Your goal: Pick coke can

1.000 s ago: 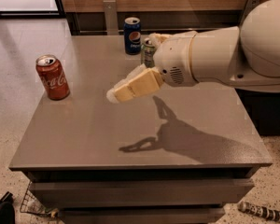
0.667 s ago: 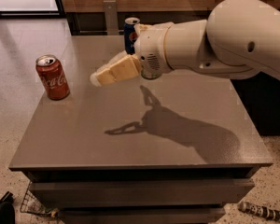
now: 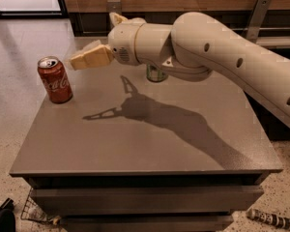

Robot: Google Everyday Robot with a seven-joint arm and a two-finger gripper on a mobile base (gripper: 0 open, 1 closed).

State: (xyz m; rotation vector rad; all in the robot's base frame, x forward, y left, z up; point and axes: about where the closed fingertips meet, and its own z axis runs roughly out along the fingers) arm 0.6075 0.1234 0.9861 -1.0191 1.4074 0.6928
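Observation:
The coke can point(image 3: 54, 80), red with white script and a silver top, stands upright near the left edge of the grey table point(image 3: 135, 144). My gripper point(image 3: 92, 38) hovers above the table just right of the can and slightly behind it, not touching it. It is open and empty: one cream finger point(image 3: 89, 57) points left toward the can's top, the other point(image 3: 117, 18) points up and back. The shadow on the table shows two spread prongs.
A green can point(image 3: 156, 74) stands at the back of the table, mostly hidden behind my arm point(image 3: 222, 57). A wire rack point(image 3: 36, 210) lies on the floor at the lower left, and a striped object point(image 3: 270, 219) at the lower right. A wooden wall stands behind.
My arm has swung left across the table, bringing the gripper close to the coke can. It now hides the blue can at the back. The coke can has not moved.

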